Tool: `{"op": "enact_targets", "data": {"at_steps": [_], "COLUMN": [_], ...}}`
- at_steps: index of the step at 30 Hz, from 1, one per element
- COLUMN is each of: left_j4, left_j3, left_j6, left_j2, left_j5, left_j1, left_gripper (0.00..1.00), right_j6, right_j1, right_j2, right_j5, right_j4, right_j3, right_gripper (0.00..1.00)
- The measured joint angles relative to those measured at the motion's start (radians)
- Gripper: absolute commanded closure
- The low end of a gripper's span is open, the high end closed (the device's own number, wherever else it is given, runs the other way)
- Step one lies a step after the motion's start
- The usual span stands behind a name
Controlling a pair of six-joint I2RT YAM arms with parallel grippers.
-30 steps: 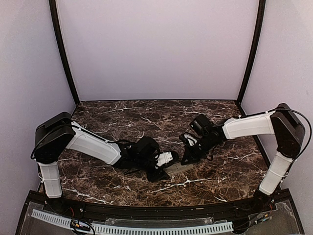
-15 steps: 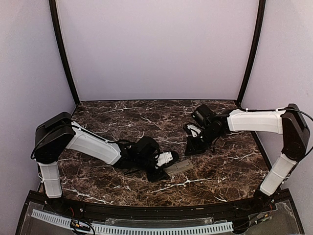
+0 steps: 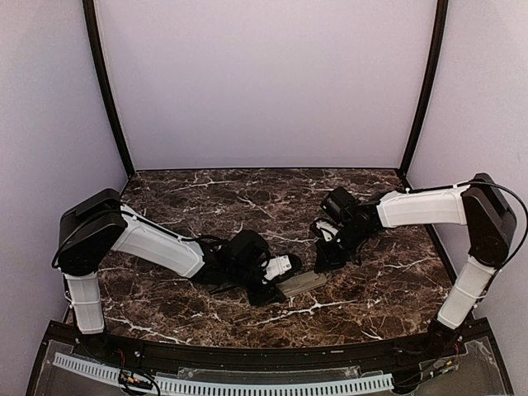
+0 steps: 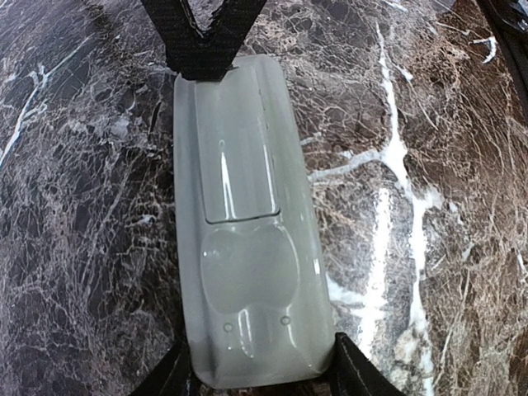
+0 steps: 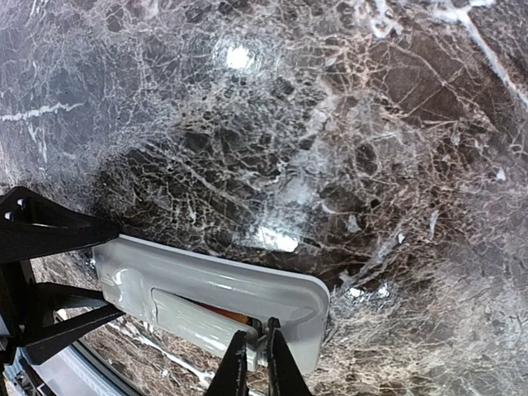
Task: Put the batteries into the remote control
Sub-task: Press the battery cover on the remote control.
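The remote control (image 3: 301,283) lies grey back up on the marble, its near end between the jaws of my left gripper (image 3: 279,287), which is shut on it. In the left wrist view the remote control (image 4: 243,231) fills the middle, with the left gripper (image 4: 264,375) clasping its sides. My right gripper (image 5: 252,363) is shut to a thin slit, tips at the end of the battery cover (image 5: 194,322). The cover sits slightly ajar. A sliver of a red battery (image 5: 227,313) shows under it. The right gripper (image 3: 322,257) hovers at the remote's far end.
Dark veined marble tabletop (image 3: 247,198) with pale walls on three sides. Black frame posts (image 3: 107,91) stand at the back corners. A white slotted rail (image 3: 223,384) runs along the near edge.
The right arm pulled back from the remote to the far right half a second ago, then came back down to its far end. The left arm and the remote stayed put.
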Motion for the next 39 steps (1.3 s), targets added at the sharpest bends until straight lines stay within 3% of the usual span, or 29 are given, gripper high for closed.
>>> {"op": "enact_targets", "data": {"at_steps": [16,26,39], "left_j4": [0.0,0.0,0.0], "left_j3": [0.0,0.0,0.003], "left_j6": [-0.001,-0.004,-0.007], "left_j2": [0.0,0.0,0.002], "left_j5": [-0.001,-0.002,-0.003], "left_j1": [0.0,0.0,0.0], "left_gripper": [0.55,0.55,0.55], "right_j6": [0.032,0.051,0.023], "right_j1": [0.003,0.031,0.052], "right_j2": [0.001,-0.026,-0.031], "right_j5": [0.004,0.069,0.181], "right_j4": [0.037,0.069,-0.077], "right_j3": [-0.032,-0.063,0.021], "right_gripper": [0.97,0.86,0.76]}}
